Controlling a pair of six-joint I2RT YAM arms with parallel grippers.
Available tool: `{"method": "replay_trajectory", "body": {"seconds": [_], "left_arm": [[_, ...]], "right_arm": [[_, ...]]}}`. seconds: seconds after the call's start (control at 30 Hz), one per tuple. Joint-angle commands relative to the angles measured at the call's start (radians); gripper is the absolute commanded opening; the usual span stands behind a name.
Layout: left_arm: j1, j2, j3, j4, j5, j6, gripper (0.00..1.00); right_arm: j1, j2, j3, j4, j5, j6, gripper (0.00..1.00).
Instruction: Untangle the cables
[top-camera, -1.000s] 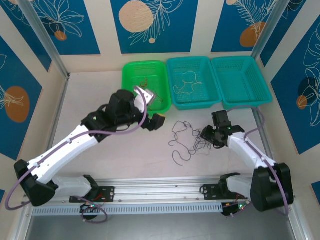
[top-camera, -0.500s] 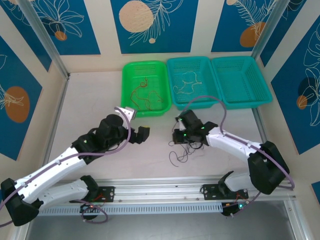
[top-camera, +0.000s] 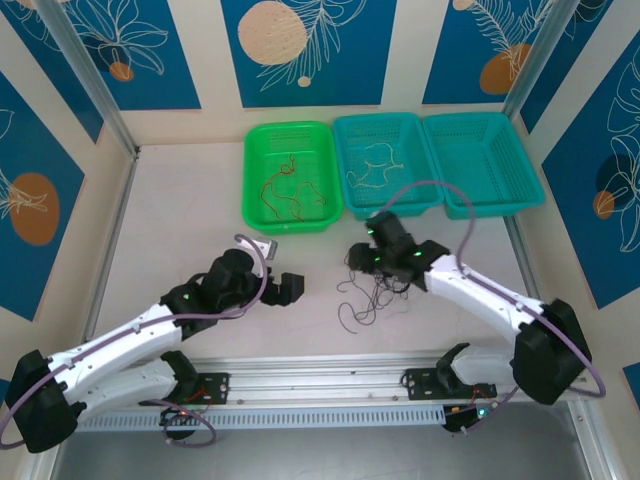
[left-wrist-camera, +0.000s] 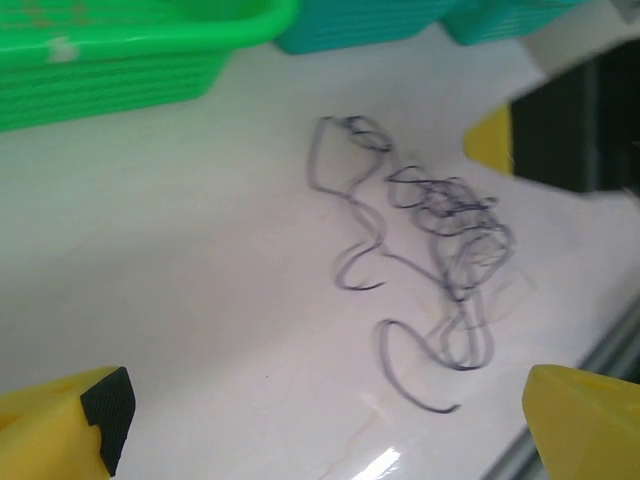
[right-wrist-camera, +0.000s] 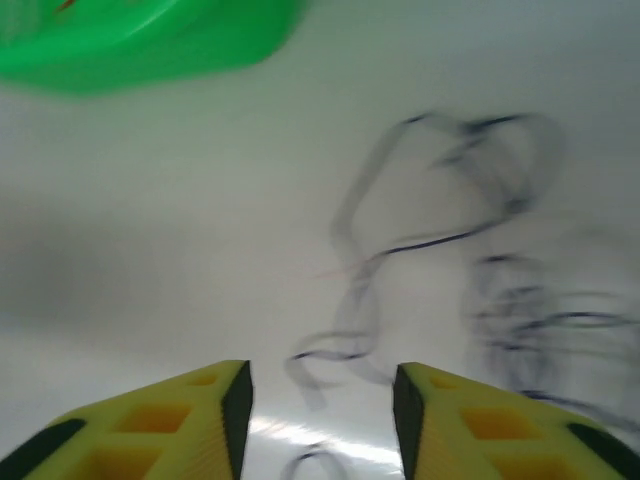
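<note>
A loose tangle of dark purple-black cables (top-camera: 362, 300) lies on the pale table in front of the arms. It is clearest in the left wrist view, as curls and one knotted clump (left-wrist-camera: 445, 225). My right gripper (top-camera: 358, 258) hangs open over the tangle's far left part, with a blurred strand (right-wrist-camera: 345, 350) between its yellow fingers (right-wrist-camera: 170, 425). My left gripper (top-camera: 285, 288) is wide open and empty, left of the tangle and apart from it. Reddish-brown cables (top-camera: 285, 192) lie in the green basket and pale beige ones (top-camera: 375, 165) in the middle teal basket.
Three baskets stand in a row at the back: green (top-camera: 252, 175), teal (top-camera: 425, 170) and a further teal one (top-camera: 485, 160) with nothing in it. The aluminium rail (top-camera: 320, 375) runs along the near edge. Bare table lies to the left.
My left arm drew back from the green basket toward the near left. My right arm swung leftwards across the tangle to its far left side. The dark cables shifted slightly.
</note>
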Motion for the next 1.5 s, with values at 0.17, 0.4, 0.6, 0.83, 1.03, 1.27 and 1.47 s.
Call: {"method": "replay_trajectory", "body": {"seconds": [0.17,0.4,0.6,0.83,1.03,1.27,1.47], "left_arm": [[-0.002,0.028,-0.011,0.161,0.145,0.078,1.00],[-0.002,-0.008,-0.021,0.098,0.077,0.064,1.00],[-0.001,-0.084,-0.057,-0.031,-0.127,0.005,1.00],[0.002,-0.116,-0.123,-0.073,-0.185,-0.085,1.00],[0.004,-0.062,-0.131,-0.057,-0.079,-0.070,1.00],[0.005,0.172,-0.008,-0.020,0.021,-0.030,1.00],[0.005,0.472,0.171,-0.041,0.054,-0.017,0.87]], "right_arm": [[-0.242,0.132,-0.064,-0.126,-0.089,-0.059,0.56],[-0.161,0.283,-0.031,-0.016,-0.290,-0.066,0.33],[0.030,0.324,0.018,0.082,-0.358,-0.040,0.07],[0.258,0.453,0.175,0.134,-0.431,-0.069,0.07],[0.234,0.311,0.146,0.135,-0.343,-0.024,0.29],[0.201,0.012,-0.035,-0.032,-0.120,0.116,0.40],[0.218,-0.124,-0.239,0.040,-0.251,0.224,0.63]]}}
